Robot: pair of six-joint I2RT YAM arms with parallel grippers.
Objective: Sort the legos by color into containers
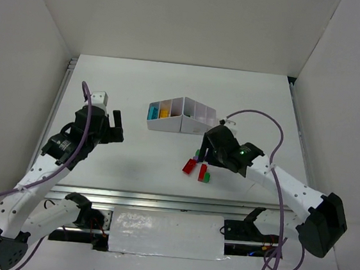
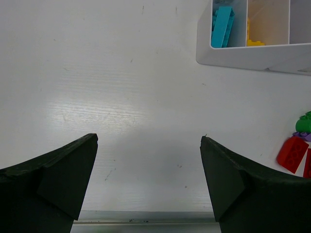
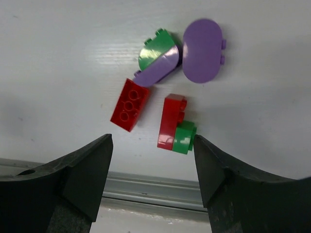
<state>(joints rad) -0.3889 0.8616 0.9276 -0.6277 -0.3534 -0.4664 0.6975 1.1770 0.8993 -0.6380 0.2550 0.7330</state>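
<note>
The loose plastic bricks (image 3: 165, 92) lie huddled on the white bench (image 1: 131, 168), near its front edge. There is a flat red brick (image 3: 129, 104), a second red brick (image 3: 171, 121) touching a small green brick (image 3: 184, 138), and a rounded green piece (image 3: 155, 46) pressed against two purple pieces (image 3: 201, 48). A little farther back sits the white angular divider tray (image 1: 168, 125), with a light-blue brick (image 2: 222, 26) in its end compartment and a yellow brick (image 2: 255, 42) in the next. One of the other compartments shows a bit of green from above.

The right end effector (image 3: 153, 145) hangs just over the huddle, jaws spread wide, holding nothing. The left end effector (image 2: 148, 145) hovers off to the side over bare bench, also wide and empty.

I'd judge this the picking stage. The next move calls for lowering onto a single brick—the flat red one at the group's edge looks easiest—without nudging its neighbours.
</note>
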